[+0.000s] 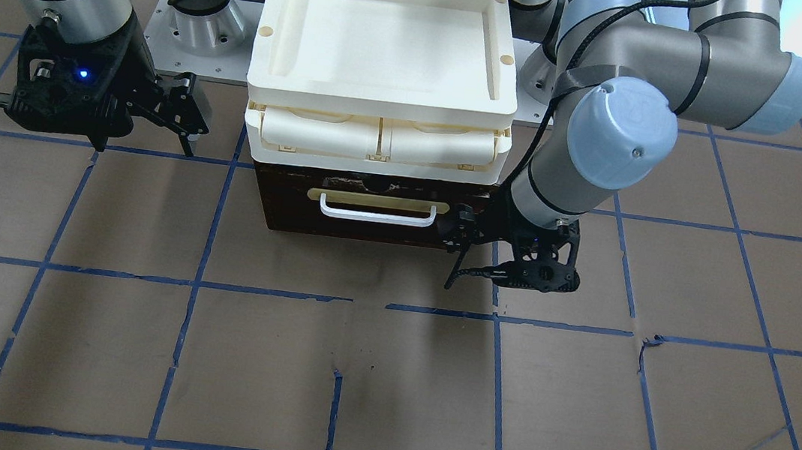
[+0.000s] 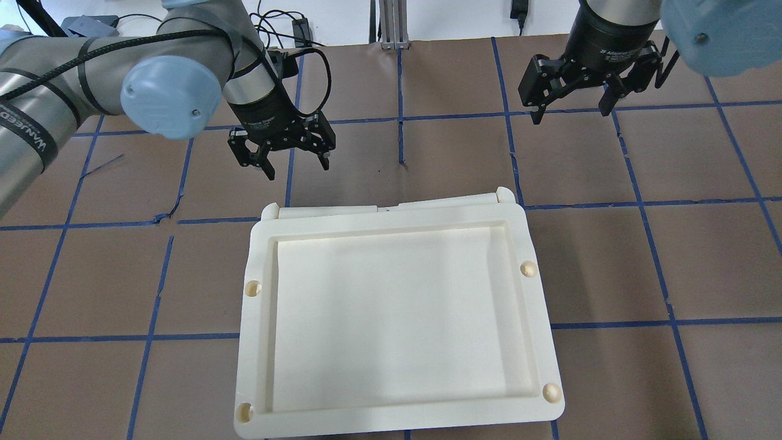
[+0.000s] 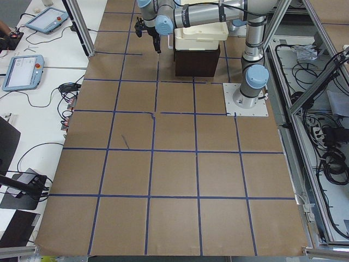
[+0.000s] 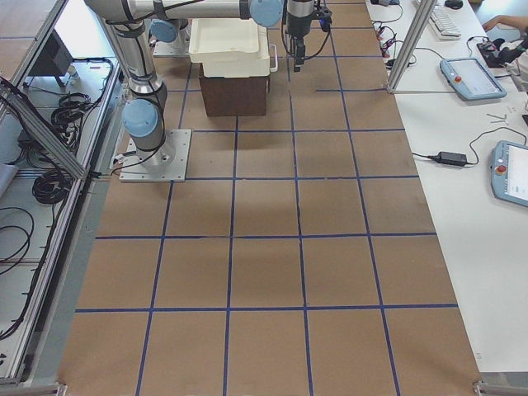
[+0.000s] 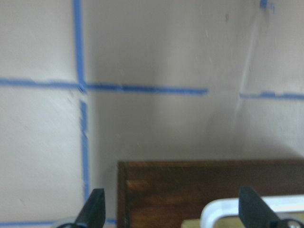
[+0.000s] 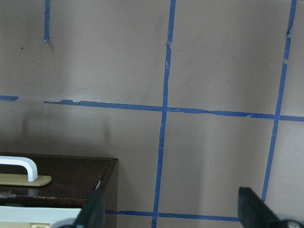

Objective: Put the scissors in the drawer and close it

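Drawer (image 1: 370, 230) looks shut, scissors not visible; left gripper (image 2: 298, 170) and right gripper (image 2: 573, 115) both gape empty, so probably only retracting remains.

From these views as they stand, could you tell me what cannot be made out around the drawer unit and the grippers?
1. All views: the drawer looks shut, so its inside is hidden; no scissors show anywhere.
2. Overhead view: the cream tray top covers the drawer entirely.
3. Left wrist view: the white handle is blurred and cut off by the bottom edge.
4. Side views: the left gripper and right gripper are too small to read.
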Available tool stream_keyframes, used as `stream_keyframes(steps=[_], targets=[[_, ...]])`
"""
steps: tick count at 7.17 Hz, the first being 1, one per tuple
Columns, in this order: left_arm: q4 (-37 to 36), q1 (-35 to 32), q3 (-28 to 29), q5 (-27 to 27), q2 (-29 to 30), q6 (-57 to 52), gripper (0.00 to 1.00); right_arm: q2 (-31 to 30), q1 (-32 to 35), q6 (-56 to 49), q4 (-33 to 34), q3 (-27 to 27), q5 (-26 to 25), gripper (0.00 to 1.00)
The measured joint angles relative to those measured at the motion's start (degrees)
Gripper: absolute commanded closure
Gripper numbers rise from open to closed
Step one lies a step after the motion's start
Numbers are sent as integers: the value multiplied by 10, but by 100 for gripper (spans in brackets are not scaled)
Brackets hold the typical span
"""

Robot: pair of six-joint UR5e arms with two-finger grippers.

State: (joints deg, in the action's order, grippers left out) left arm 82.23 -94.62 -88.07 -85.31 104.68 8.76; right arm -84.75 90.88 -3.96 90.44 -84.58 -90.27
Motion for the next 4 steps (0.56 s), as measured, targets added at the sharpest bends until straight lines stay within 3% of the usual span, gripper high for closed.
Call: stream_keyframes(steps=[2,4], targets=[[-9,37,29,-55,-36,-1,0,-1,0,2,0,0,3,0],[-4,79,31,-65,-80,-15,0,-1,0,2,2,0,3,0]])
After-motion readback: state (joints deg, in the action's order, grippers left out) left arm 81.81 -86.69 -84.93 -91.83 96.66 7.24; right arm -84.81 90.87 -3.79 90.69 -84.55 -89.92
